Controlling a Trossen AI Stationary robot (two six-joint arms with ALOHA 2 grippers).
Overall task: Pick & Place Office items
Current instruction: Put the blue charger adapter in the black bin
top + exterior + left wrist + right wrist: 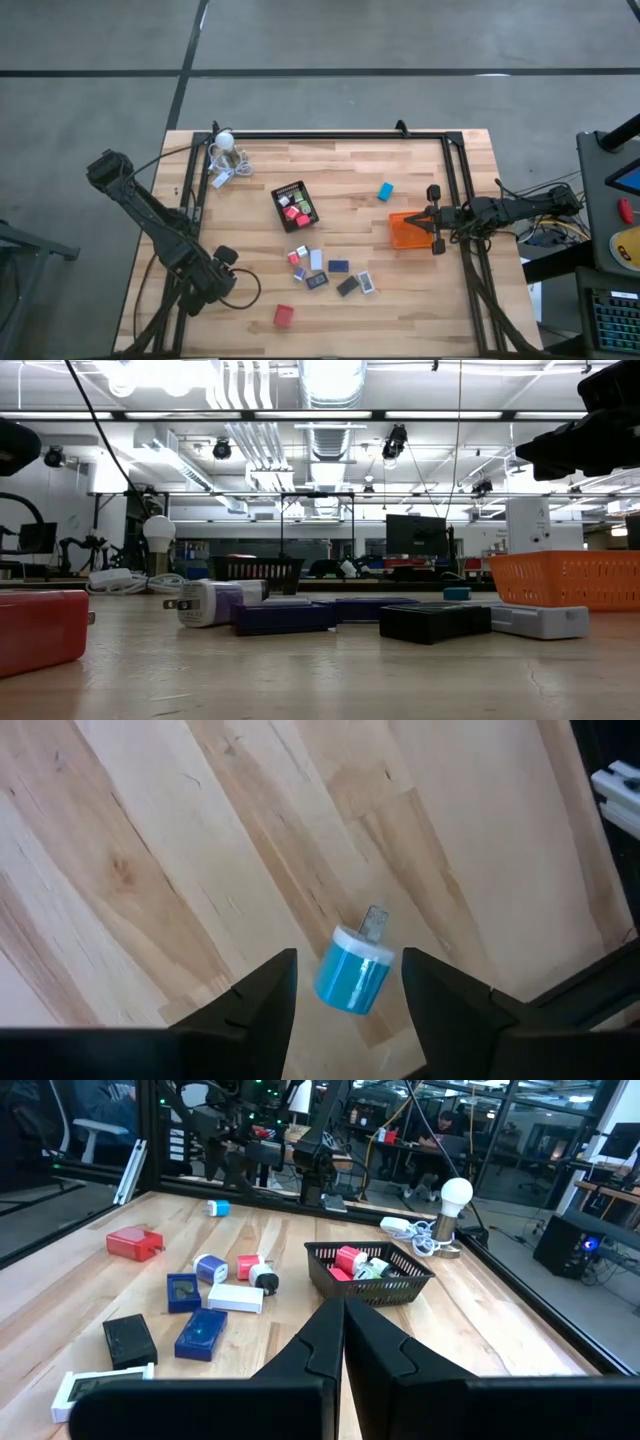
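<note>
Pale wooden worktop (350,200) carries the job at an early-to-middle stage, by my judgement. Going left to right in the high view: the left gripper (222,275) sits at the near left edge; a red block (284,316) lies just beside it on the near side; the black mesh tray (295,205) holds a few red, pink and white pieces; a loose cluster of office items (330,272) waits on the bare wood; a lone blue block (385,191) lies farther back; the orange tray (407,230) looks empty; the right gripper (434,219) rests at its far side. So most pieces are left to place.

Only the left wrist view shows a small blue plug-like cylinder (354,977) between that arm's jaws, which stand narrowly parted; whether they pinch it or merely straddle it I cannot tell. Only the right wrist view shows the right jaws pressed shut on nothing.
</note>
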